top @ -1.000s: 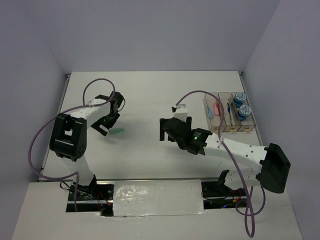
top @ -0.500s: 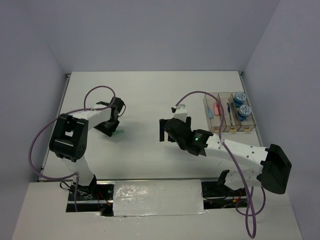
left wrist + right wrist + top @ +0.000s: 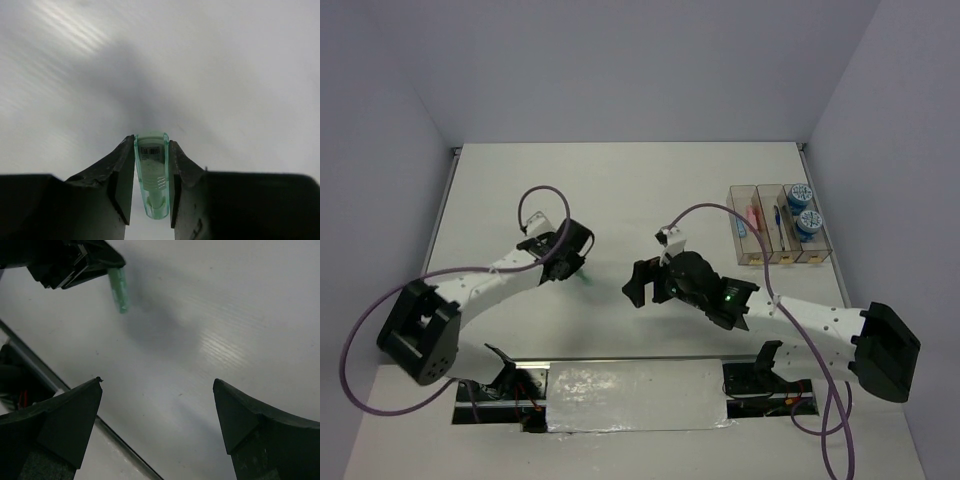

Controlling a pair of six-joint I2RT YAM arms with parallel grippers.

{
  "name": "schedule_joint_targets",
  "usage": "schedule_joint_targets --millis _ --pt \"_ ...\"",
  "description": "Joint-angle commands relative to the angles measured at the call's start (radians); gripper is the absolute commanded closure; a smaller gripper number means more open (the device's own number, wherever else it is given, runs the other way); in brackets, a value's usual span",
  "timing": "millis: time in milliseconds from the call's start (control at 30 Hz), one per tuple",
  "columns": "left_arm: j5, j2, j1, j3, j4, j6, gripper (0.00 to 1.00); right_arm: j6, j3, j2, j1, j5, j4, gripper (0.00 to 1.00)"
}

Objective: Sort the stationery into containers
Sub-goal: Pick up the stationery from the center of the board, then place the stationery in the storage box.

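Seen from above, the bins (image 3: 757, 257) are filled with a pink piece (image 3: 753, 216), a blue pen (image 3: 778, 218) and two rolls (image 3: 801, 194). The green piece (image 3: 151, 180), earlier loose on the bench (image 3: 240, 75), is clamped by the left gripper (image 3: 151, 142). The right gripper (image 3: 157, 384) is spread wide.

A white table (image 3: 620, 185) was enclosed on three sides by plain grey walls (image 3: 620, 60); a crinkled silvery sheet (image 3: 635, 397) lay at the middle of its near edge.

White table (image 3: 620, 180) bears three joined bins (image 3: 744, 250).
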Motion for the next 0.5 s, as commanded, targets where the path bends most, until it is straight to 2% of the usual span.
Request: schedule_joint_targets --millis 0,100,200,267,333,467 --pt "-0.039 -0.173 -0.157 0.009 0.106 0.126 1.0 -0.02 -0.048 -0.052 -0.011 -0.14 0.258 0.0" --pt "-0.019 -0.235 -0.241 0.004 0.149 0.16 1.0 -0.029 -0.059 -0.055 -0.021 -0.183 0.304 0.02" --pt "-0.01 -0.295 -0.308 0.006 0.186 0.183 1.0 -0.035 -0.059 -0.055 -0.022 -0.244 0.349 0.08" --pt "-0.015 -0.306 -0.346 0.013 0.195 0.185 1.0 -0.035 -0.076 -0.065 -0.024 -0.246 0.39 0.11" --pt "-0.013 -0.324 -0.374 0.015 0.217 0.195 1.0 -0.034 -0.102 -0.09 -0.024 -0.228 0.416 0.19" --pt "-0.022 -0.347 -0.435 0.013 0.264 0.203 1.0 -0.028 -0.117 -0.109 -0.024 -0.203 0.434 0.24"
